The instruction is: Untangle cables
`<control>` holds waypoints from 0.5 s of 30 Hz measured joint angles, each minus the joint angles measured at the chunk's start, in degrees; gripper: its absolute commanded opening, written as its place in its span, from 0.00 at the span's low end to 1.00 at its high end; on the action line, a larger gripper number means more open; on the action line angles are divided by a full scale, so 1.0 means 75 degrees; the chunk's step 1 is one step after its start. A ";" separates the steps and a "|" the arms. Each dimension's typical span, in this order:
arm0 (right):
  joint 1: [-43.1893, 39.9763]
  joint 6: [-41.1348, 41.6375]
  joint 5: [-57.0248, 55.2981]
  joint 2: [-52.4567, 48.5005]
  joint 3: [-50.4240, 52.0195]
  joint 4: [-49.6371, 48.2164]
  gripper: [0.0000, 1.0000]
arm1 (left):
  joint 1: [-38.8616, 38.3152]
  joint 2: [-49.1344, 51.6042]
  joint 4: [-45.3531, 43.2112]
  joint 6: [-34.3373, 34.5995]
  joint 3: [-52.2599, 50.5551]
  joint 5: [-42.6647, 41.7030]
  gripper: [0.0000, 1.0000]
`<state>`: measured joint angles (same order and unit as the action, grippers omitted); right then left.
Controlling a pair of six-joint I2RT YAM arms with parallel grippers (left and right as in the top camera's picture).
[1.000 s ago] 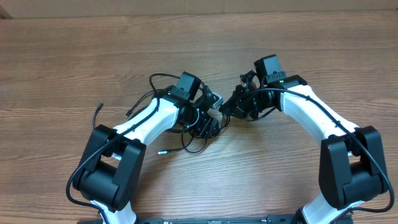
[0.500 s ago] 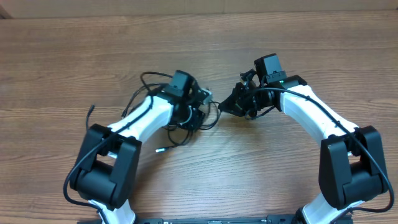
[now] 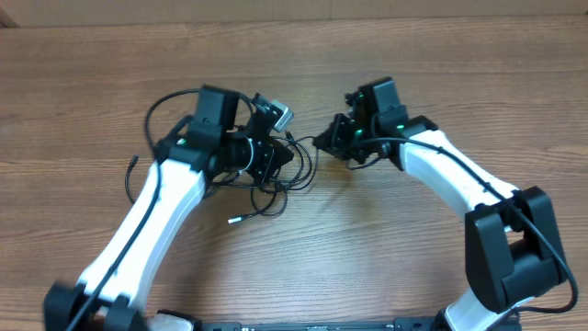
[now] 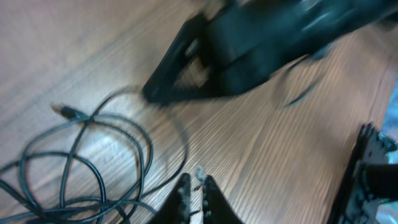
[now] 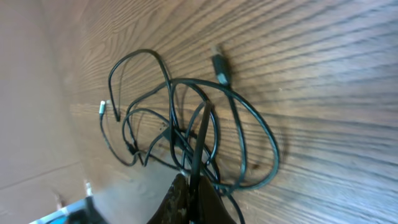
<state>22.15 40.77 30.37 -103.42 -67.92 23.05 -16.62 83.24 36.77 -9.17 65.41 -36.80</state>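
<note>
Loosely heaped on the brown wood-grain table (image 3: 432, 55), a little left of its middle: thin black flexible cables (image 3: 272, 180) in overlapping loops; one light-tipped small plug (image 3: 234, 222) lying out at the near edge of the heap, flat on the wood. Pressed together, the right black two-finger gripper (image 5: 189, 183) — pinching a single black strand climbing from its tips straight into the knot of loops; from overhead, just right of the heap, with that strand stretched across to it. Pressed nearly together too, the left black two-finger gripper (image 4: 196, 184), raised well above the wood at the heap's edge; any strand between its fingertips — impossible to tell. Ahead of the left tips, in the left wrist view, the blurred dark bulk of the right gripper, pointed toward the loops; a dark plug (image 4: 65, 111) flat on the wood at the top of the loops there.
</note>
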 measured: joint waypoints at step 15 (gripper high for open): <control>-0.0006 0.0758 -0.1781 -0.0495 0.0003 0.0023 0.33 | -0.0901 0.1632 0.0469 0.0866 0.0029 0.1693 0.44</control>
<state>22.11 46.46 17.02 -107.13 -67.90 23.22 -23.38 95.48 40.29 -2.68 65.63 -24.10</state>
